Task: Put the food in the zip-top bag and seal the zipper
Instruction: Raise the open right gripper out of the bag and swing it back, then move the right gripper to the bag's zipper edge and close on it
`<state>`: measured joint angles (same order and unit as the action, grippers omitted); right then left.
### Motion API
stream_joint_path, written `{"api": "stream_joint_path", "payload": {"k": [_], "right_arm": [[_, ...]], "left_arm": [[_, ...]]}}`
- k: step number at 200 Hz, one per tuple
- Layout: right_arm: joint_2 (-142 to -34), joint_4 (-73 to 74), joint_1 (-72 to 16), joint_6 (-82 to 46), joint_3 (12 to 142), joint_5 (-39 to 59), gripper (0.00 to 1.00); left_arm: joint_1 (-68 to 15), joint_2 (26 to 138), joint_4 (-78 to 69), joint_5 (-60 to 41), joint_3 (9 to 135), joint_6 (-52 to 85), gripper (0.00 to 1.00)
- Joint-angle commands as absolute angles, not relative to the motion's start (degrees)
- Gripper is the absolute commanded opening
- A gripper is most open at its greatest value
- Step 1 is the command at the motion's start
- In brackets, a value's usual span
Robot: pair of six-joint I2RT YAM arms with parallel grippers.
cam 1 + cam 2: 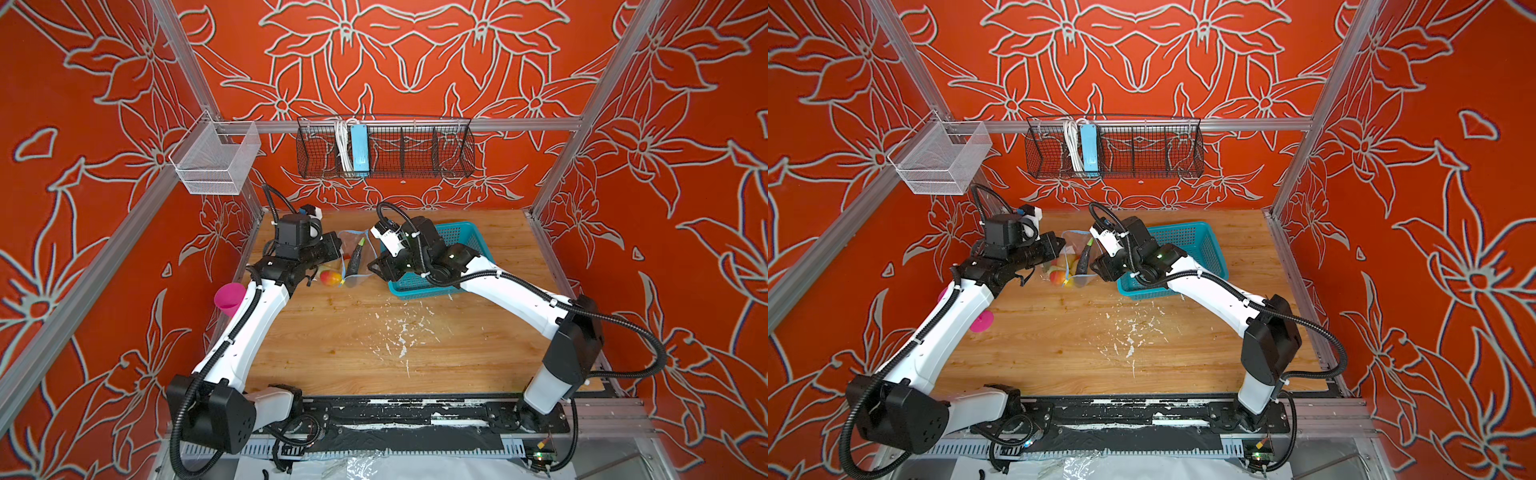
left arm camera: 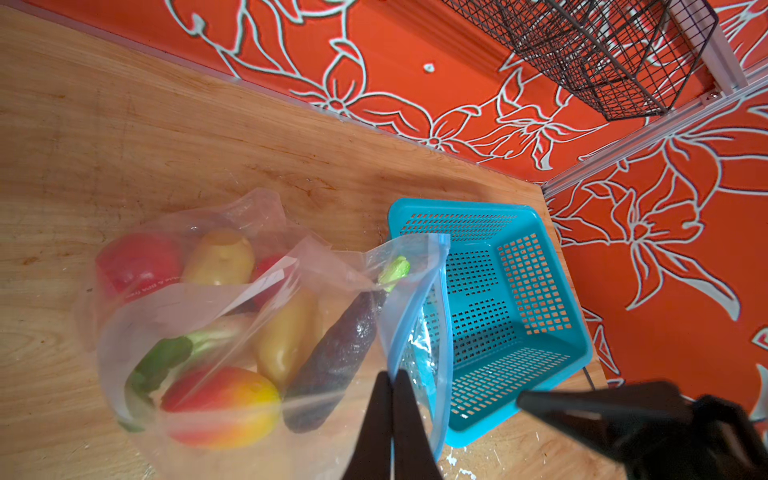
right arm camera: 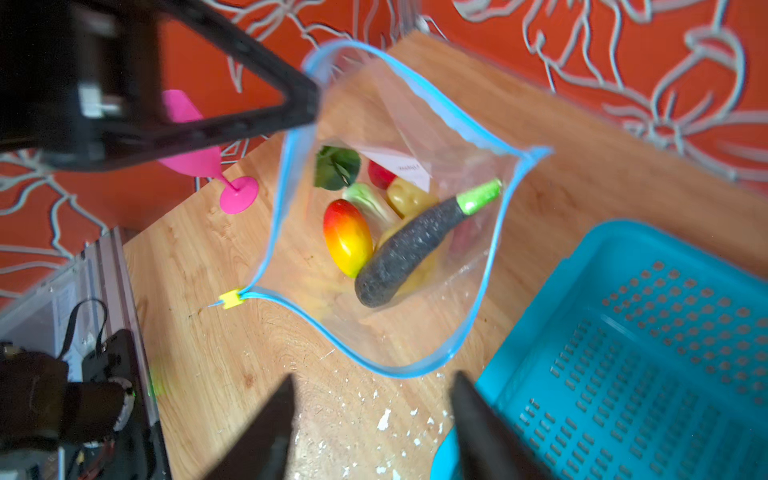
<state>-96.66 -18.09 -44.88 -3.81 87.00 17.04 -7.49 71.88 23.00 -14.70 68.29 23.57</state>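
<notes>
Short of the zip-top bag point(image 3: 415, 345), on the robot's side of it, the tabletop point(image 1: 353, 353) is carrying scattered white flecks. Right at the bag's near lip, the right gripper point(image 3: 374, 377) is hovering with its jaws spread wide and nothing between them.

The bag is slumping on the tabletop with its mouth gaping. The food point(image 3: 409, 198) is lying inside it: a mango point(image 3: 348, 237), a green leafy piece point(image 3: 336, 166), and a dark long vegetable point(image 3: 409, 245) whose green stem is reaching toward the bag's far corner. On the bag's left lip, the left gripper point(image 2: 392, 380) is pinching the zipper point(image 3: 269, 232) tight and lifting that side. Just beside the bag's right side, a teal basket point(image 3: 623, 332) is sitting with no food showing in it. Beyond the bag, a wire rack point(image 1: 384, 147) is hanging on the wall.

Filling looks finished, so sealing is probably the step in hand. To do it well, the two lips need bringing together before any pressing. The right gripper would best start at the small yellow end point(image 3: 231, 299) and run along the strip while the left grip is keeping the bag from dragging. The green stem is sitting close to the strip and may be fouling the seal, so nudging it deeper first seems wise.
</notes>
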Motion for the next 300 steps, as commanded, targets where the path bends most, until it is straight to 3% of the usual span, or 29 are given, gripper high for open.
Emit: {"api": "stream_joint_path", "payload": {"k": [1, 75, 120, 169, 226, 300], "right_arm": [[-93.6, -13.1, -45.6, 2.9, 83.9, 20.6, 0.98], [-92.7, -11.5, -49.2, 32.8, 79.1, 25.0, 0.98], [-92.6, -10.9, -50.8, 44.4, 79.0, 24.2, 0.97], [-95.5, -11.4, -52.6, 51.1, 82.2, 21.6, 0.74], [-100.2, -13.1, -54.6, 54.5, 88.0, 22.3, 0.60], [-105.1, -19.2, -55.7, 59.5, 93.9, 20.7, 0.53]], "left_arm": [[-7.4, 71.9, 22.2, -14.3, 68.2, 22.9, 0.00], [-7.4, 71.9, 22.2, -14.6, 68.2, 22.8, 0.00], [-7.4, 72.0, 22.2, -14.7, 68.3, 22.7, 0.00], [-7.4, 72.2, 22.3, -14.7, 68.4, 22.7, 0.00], [-7.4, 72.3, 22.4, -14.7, 68.5, 22.6, 0.00], [-7.4, 72.4, 22.5, -14.9, 68.6, 22.5, 0.00]]}}
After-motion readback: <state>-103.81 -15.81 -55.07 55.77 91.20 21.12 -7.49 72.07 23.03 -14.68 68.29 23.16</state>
